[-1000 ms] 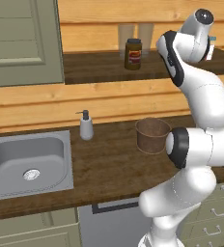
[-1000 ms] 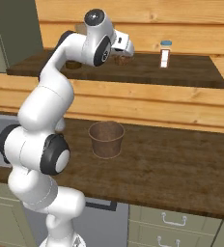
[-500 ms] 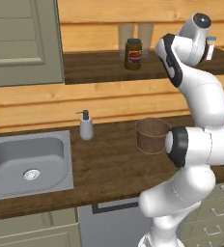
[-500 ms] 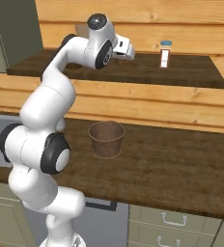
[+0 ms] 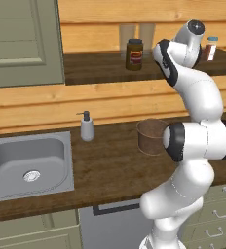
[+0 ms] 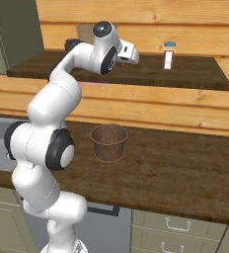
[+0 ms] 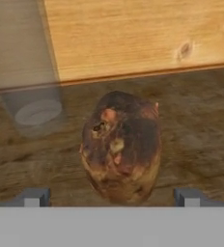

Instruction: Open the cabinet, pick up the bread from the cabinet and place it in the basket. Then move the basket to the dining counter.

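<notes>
Bread [image 7: 121, 147] unpicked on shelf, my end effector [image 7: 111, 197] spread wide around it; basket [image 6: 108, 142] empty at 6 o'clock; grasp, placement, delivery outstanding.

Your fingers [image 7: 35, 197] stand wide either side of the bread [image 7: 121, 144], room on both flanks. A clear glass [image 7: 27, 67] crowds the left; the wooden wall [image 7: 133, 34] blocks just behind.
</notes>
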